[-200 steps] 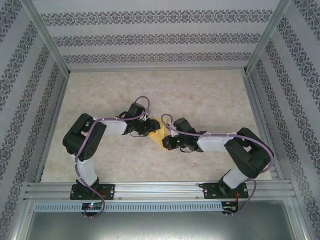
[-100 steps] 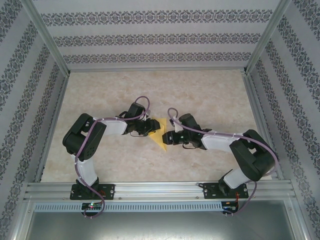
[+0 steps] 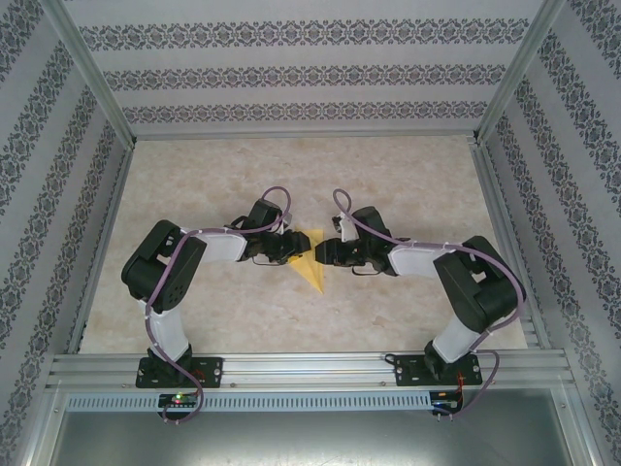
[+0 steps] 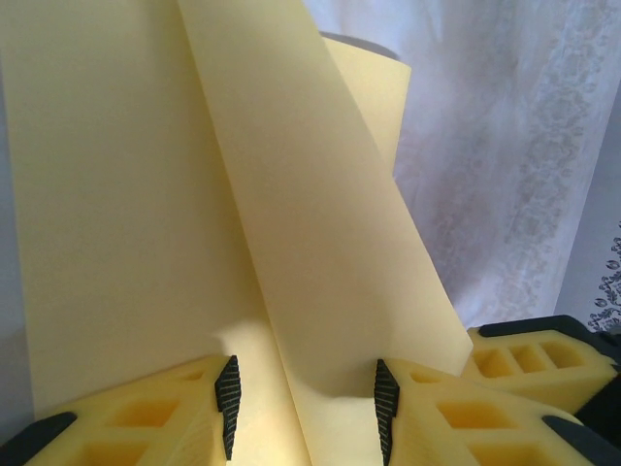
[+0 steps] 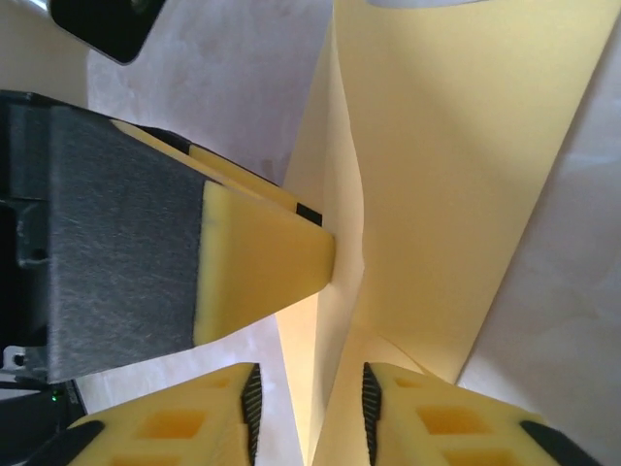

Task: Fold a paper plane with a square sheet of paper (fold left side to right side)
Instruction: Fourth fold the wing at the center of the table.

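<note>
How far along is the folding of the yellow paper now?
Done: the sheet of paper already carries creases and looks like a pointed triangle from above. In hand: part of it stands up between the open fingers of the left gripper, and the right gripper straddles it. Remaining: pressing it flat; no finished plane yet.

there were no words, numbers, labels or signs to read on anything.
</note>
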Available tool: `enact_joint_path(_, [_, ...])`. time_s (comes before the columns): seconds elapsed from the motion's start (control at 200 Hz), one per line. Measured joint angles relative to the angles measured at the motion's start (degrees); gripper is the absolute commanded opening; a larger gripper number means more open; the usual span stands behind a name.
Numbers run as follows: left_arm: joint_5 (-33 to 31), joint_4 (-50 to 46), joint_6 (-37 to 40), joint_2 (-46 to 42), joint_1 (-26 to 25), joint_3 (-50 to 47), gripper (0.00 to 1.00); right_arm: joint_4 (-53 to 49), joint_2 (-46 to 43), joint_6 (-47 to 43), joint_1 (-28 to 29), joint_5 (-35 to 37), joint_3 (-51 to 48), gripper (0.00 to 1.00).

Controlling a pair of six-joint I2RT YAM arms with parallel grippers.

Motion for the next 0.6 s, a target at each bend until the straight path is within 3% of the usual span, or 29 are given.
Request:
enact_joint_path(0.235, [0.0,0.0,0.0,0.0,0.0,0.0,0.45,-0.1,0.9,0.6,0.0,-0.2,0.1,0.03])
enact_joint_path(0.599, [0.0,0.0,0.0,0.0,0.0,0.0,0.45,-4.7,1.7,-1.6,0.0,2.5,2.0,0.01])
